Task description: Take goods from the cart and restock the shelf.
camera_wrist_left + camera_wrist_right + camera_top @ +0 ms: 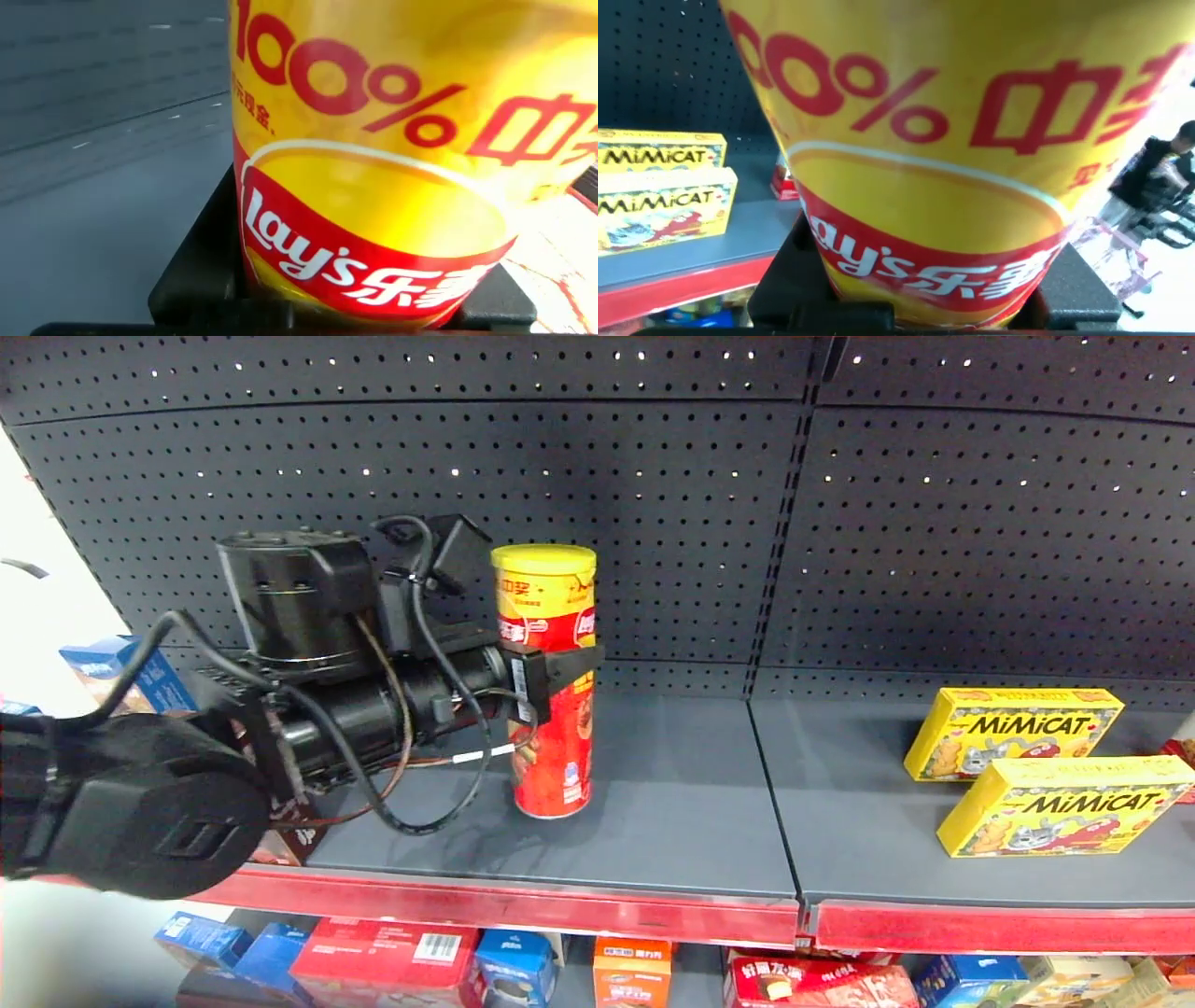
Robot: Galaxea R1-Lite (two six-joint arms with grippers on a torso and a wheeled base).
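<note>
While pinching the chips can (546, 607) just above mid-height between the black fingers (574, 661) of the left gripper (558, 669), hangs over the grey shelf (672, 821) at centre-left of the frame. Holds the can upright, yellow lid on top, red lower half running down to the shelf board; cannot tell whether the base rests there or sits just off it. Seen from the left wrist, presses black finger parts against both sides of the yellow and red wall. Clamps a second chips can (924, 140) the same way in the right gripper (938, 313), finger parts tight on either side.

Behind the first can, a dark perforated back panel (653, 504). At the right of the frame, well apart from the can, two yellow boxes (1013, 733) (1060, 803) standing on their long edges on the same level, one in front of the other. Along the bottom, the red shelf edge (523, 901), with red, blue and orange packs (392, 966) below. At the left edge, a blue box (126, 667) beyond the arm.
</note>
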